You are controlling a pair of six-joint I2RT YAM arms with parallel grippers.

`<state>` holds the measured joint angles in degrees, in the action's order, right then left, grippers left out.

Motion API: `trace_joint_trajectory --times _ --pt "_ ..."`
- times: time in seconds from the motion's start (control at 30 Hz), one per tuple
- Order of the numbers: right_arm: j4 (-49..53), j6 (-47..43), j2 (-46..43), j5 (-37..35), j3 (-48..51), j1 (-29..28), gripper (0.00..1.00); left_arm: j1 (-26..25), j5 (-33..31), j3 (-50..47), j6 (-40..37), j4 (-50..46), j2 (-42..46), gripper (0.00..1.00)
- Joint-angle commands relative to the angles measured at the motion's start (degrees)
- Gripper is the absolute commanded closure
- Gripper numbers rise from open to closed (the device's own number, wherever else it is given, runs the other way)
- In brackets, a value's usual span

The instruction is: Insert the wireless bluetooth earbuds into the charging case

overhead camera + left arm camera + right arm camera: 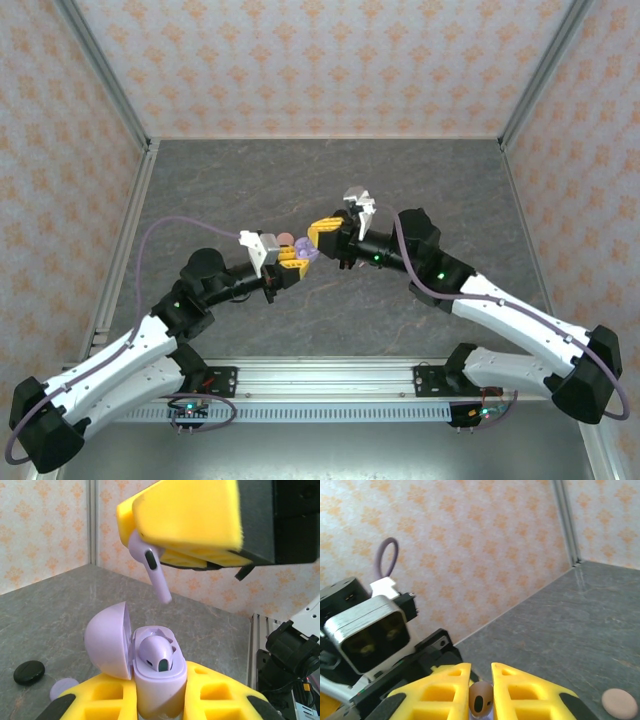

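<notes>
Just above the open charging case (160,682), a lilac earbud (151,566) hangs pinched in the right hand (481,676), whose yellow fingers (187,517) are closed tight on its rounded head. The bud tilts, its stem slanting down and away from the fingers towards the case, and the stem's tip is apart from the case, not touching it. It is glossy pale lilac with a dark oval patch on the side of the head; from the right wrist, its head shows end-on, wedged between the two fingers with a dark oval at its centre. Beneath it, the left hand (159,697) is closed on the case, clamping the case's lower body between its yellow fingers so the case stands upright. The case is the same lilac, and its domed lid (107,645) is swung open to one side. Inside the case, a second lilac earbud (157,655) sits in one well, head up with a dark patch showing. Off to the lid side of the case, a black disc (29,672) and a lilac disc (62,688) lie flat on the grey table (50,610). From overhead, the two hands meet over the middle of the table with the case between them, and a pink disc (285,240) lies just beside the case.
</notes>
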<state>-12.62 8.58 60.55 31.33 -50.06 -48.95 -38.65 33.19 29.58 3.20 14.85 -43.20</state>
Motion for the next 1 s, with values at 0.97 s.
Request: trace_joint_trajectory --times 0.97 --pt "-3.8 -2.6 -2.2 -2.9 5.4 -1.8 0.84 -1.3 -1.0 2.0 2.8 6.1 -0.9 1.00"
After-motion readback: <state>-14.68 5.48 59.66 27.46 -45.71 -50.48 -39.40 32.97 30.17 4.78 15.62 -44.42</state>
